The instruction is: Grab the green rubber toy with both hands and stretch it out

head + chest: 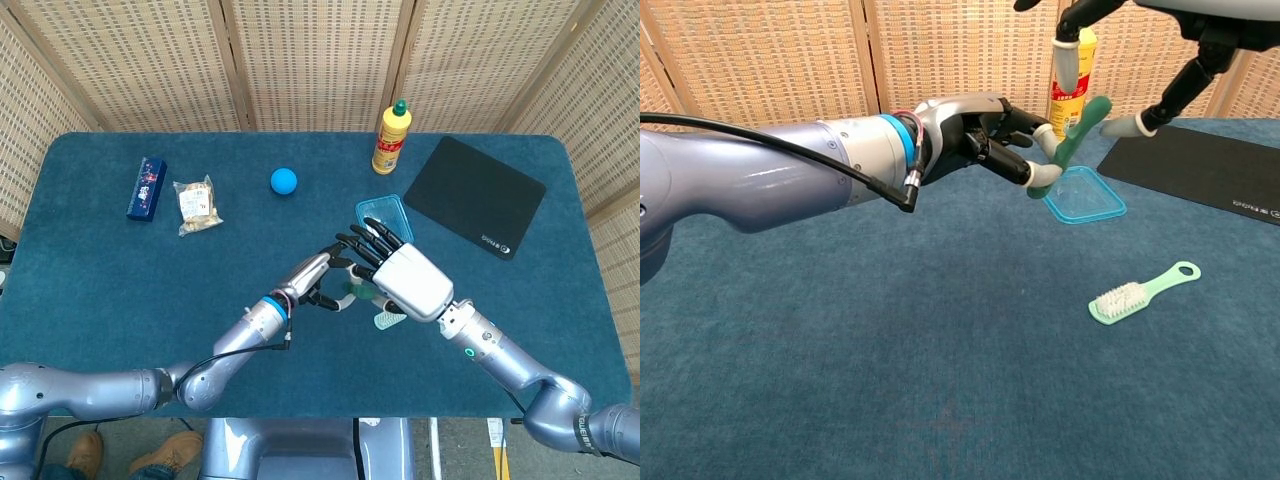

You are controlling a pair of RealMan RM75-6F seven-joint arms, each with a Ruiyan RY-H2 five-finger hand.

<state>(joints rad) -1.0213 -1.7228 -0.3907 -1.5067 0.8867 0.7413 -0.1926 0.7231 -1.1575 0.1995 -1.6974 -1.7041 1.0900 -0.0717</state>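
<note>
My left hand [985, 140] pinches the green toy [1072, 140] in its fingertips, lifted above the table [100, 280] near the blue tray [1077, 194]. My right hand [405, 275] hovers spread just over the toy, holding nothing.

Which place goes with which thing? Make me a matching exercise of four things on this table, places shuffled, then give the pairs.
Things:
1. green rubber toy
2. brush
3. yellow bottle
4. blue ball

Places:
A. lying on the cloth below the raised hands
B. standing at the far edge beside the black mat
C. held up off the table by the left hand
D. alone on the cloth right of the snack packet

Pairs: 1-C, 2-A, 3-B, 4-D
</note>
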